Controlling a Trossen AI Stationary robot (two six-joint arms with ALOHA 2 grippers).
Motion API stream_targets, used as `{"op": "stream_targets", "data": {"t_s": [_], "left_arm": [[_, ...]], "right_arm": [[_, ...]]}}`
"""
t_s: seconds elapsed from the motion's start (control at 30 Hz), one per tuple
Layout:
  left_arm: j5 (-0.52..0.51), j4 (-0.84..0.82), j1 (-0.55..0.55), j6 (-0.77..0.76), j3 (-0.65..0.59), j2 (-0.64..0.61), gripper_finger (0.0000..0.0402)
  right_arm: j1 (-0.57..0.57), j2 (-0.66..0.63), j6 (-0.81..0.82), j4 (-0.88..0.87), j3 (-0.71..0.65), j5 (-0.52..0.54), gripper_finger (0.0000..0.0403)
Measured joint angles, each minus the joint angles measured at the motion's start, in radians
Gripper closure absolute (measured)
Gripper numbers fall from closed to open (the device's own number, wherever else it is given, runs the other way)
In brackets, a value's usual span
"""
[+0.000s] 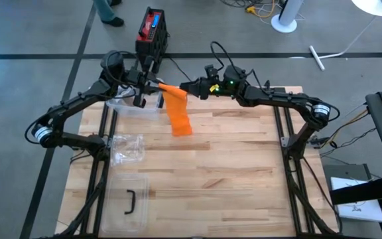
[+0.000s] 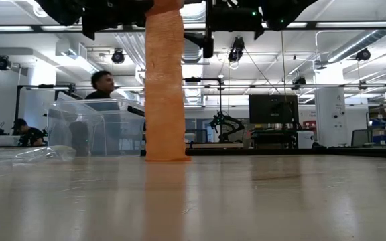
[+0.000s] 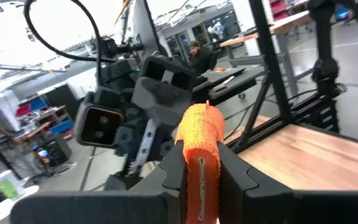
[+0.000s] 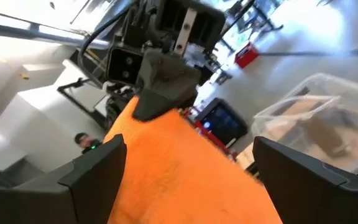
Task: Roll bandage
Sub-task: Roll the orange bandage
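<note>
The left hand [image 3: 201, 180] pinches the orange bandage's [image 1: 178, 113] top end; its tail reaches the surface [image 1: 244, 166]. The right hand [image 4: 185, 168] stands wide around the strip and should probably close squarely, keeping it taut for rolling.

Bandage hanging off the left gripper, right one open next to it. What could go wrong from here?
1. The left gripper pinches only the top of the orange bandage; the strip hangs to the table, so a tug might pull it free.
2. The right gripper is open close by; closing off-centre could bunch the fabric.
3. The clear container sits beside the strip and could snag the loose end.
</note>
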Motion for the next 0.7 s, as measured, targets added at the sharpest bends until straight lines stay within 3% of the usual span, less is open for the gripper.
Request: {"op": "stream_targets", "data": {"t_s": [0.4, 0.7], "left_arm": [[-0.079, -0.034, 0.022, 0.090, 0.000, 0.000, 0.0363], [-0.080, -0.035, 0.023, 0.114, 0.000, 0.000, 0.0363]], "right_arm": [[0.003, 0.000, 0.119, 0.043, 0.000, -0.102, 0.0064], [-0.005, 0.000, 0.111, 0.044, 0.000, -0.093, 0.0064]]}}
